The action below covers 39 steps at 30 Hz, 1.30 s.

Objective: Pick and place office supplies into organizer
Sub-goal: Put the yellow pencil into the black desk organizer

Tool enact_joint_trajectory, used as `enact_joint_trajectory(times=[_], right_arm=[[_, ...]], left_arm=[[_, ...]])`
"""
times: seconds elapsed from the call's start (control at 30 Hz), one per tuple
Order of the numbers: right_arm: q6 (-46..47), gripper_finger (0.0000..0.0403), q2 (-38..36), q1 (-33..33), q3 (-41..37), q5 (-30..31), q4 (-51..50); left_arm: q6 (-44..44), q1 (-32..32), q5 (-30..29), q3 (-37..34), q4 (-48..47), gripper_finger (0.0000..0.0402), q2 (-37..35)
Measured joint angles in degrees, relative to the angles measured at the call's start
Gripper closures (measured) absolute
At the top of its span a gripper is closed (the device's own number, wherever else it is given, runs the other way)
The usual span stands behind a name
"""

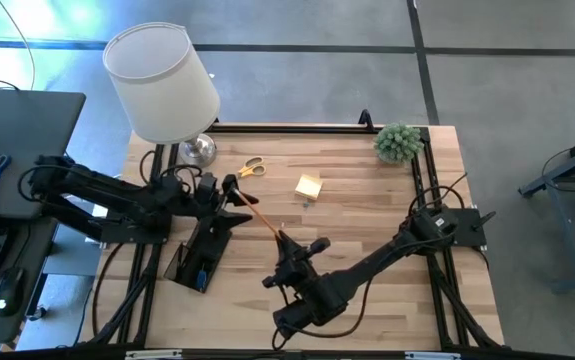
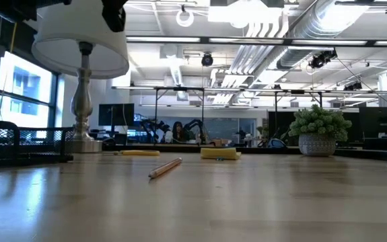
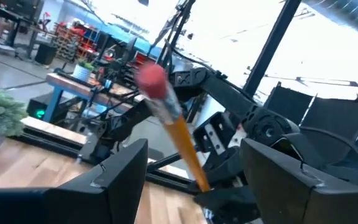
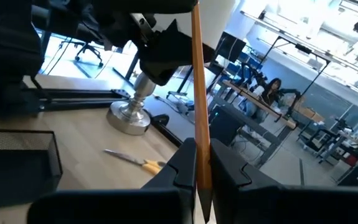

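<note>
Right hand [image 4: 197,174] grips upright-slanting pencil [image 4: 197,93]

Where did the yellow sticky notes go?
In the high view the yellow sticky-note pad lies on the table near its middle, right of the yellow-handled scissors and left of the small green plant.

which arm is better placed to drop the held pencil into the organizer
Left, probably. The right gripper is shut on the pencil, but the eraser end sits between the open left gripper, which hovers high above the table near the organizer. The right arm sits farther off.
</note>
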Motion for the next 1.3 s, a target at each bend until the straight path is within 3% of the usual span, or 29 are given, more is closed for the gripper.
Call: enact_joint_trajectory(times=[0.23, 0.33, 0.47, 0.7, 1.3], right_arm=[[0.0, 0.0394, 0.0, -0.1, 0.0, -0.3, -0.5], [1.0, 0.0394, 0.0, -0.2, 0.0, -1.5, -1.3], [2.2, 0.0393, 0.0, -0.5, 0.0, -1.9, -2.4], [2.4, 0.0389, 0.1, -0.9, 0.0, -3.4, -2.8], [1.6, 0.0346, 0.2, -5.8, -0.1, -21.5, -4.4]], left_arm=[[0.0, 0.0, -1.9, 0.0, 3.4, 0.0159, 1.5], [0.2, 0.0, -2.5, 0.0, 4.1, 0.0178, 1.5], [1.5, 0.0, -2.6, 0.0, 4.0, 0.0237, 1.4], [5.4, -0.1, -1.1, 0.1, 3.8, 0.0384, 1.4], [12.4, 0.0, 0.0, -0.1, -9.9, 0.0398, 1.5]])
